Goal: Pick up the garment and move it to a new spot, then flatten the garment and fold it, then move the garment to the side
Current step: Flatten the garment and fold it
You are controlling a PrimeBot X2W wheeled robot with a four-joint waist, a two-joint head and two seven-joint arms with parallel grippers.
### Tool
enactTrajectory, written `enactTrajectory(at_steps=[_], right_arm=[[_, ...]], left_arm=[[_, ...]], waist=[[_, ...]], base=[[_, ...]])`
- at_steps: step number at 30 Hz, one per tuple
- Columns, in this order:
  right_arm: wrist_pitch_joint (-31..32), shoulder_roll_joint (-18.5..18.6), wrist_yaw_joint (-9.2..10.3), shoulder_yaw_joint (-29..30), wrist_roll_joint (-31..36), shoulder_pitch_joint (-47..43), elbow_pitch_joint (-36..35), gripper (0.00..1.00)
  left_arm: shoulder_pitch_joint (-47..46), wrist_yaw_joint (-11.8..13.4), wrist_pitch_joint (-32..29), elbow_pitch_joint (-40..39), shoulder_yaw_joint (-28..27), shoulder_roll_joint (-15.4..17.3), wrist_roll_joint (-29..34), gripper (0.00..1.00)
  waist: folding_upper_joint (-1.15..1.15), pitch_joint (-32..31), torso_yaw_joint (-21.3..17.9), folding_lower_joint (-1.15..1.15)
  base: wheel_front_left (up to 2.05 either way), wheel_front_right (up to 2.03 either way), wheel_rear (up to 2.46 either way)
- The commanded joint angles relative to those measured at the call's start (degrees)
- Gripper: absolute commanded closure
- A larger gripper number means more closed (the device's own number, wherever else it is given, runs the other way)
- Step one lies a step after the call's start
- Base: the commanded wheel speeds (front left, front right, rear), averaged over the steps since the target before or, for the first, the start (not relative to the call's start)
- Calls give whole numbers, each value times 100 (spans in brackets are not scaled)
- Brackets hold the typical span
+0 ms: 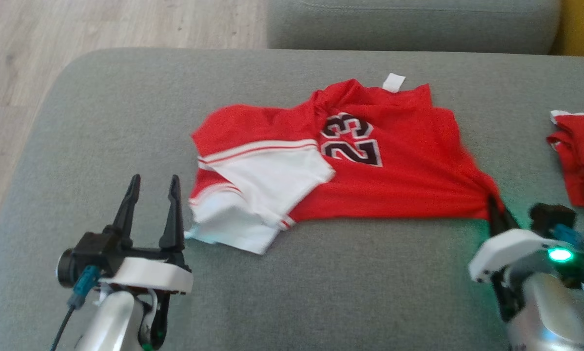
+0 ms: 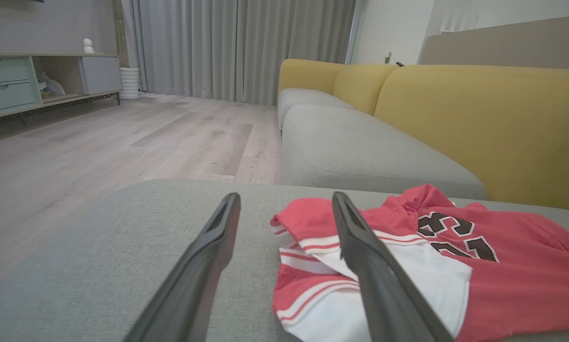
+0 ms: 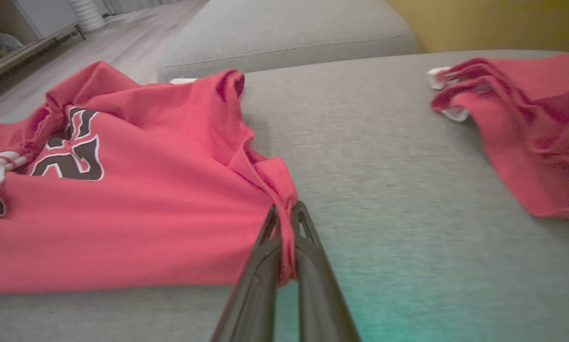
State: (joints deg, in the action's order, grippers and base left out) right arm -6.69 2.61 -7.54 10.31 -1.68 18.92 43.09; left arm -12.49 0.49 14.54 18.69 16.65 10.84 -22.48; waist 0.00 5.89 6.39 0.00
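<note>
at the far left the wooden floor (image 1: 9, 97) runs beside the rounded edge of the grey cushion (image 1: 321, 292), so cloth dragged too far that way could slide off.

the left gripper (image 1: 155, 179) sits low over the cushion just beside the garment's near-left corner. its fingers are spread wide with nothing between them. if it closed where it is, it would likely catch air. a short reach right might take only the top layer.

the garment (image 1: 394, 161) lies in the middle of the cushion, not yet flat. its white sleeve (image 1: 272, 175) is folded over the red body on the left, with more white bunched beneath it at the near edge. pinching that stack as one would probably lock the fold in instead of opening it.

the number 23 (image 1: 353, 139) is partly tucked under a ridge of cloth at its far-left side. a pull from one corner alone would likely skew the shirt rather than spread it.

the right gripper (image 3: 287, 213) is clamped shut on the garment's near-right corner, with a thin pinch of red cloth between its fingers and creases drawn taut toward it. that hold looks small, so a sharp tug could slip the hem free.

further right a second red garment (image 1: 582, 156) lies apart from the first. hauling right could bring the two into overlap and tangle them.
</note>
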Motion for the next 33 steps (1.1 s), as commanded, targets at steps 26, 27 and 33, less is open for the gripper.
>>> enactTrajectory(at_steps=[26, 27, 33], right_arm=[[-777, 27, 5, -1042, -728, -1276, -2853, 0], [-777, 27, 5, -1042, -728, -1276, -2853, 0], [-811, 27, 5, -1288, -810, -1195, -2826, 0]], left_arm=[[-866, -488, -120, 209, 694, -396, 853, 0], [-866, -488, -120, 209, 694, -396, 853, 0], [-1465, -606, -650, 917, 1369, -599, 1149, 0]], waist=[[0, 208, -731, 0], [0, 208, -731, 0], [0, 497, -1223, 0]], base=[[0, 0, 0], [0, 0, 0], [0, 0, 0]])
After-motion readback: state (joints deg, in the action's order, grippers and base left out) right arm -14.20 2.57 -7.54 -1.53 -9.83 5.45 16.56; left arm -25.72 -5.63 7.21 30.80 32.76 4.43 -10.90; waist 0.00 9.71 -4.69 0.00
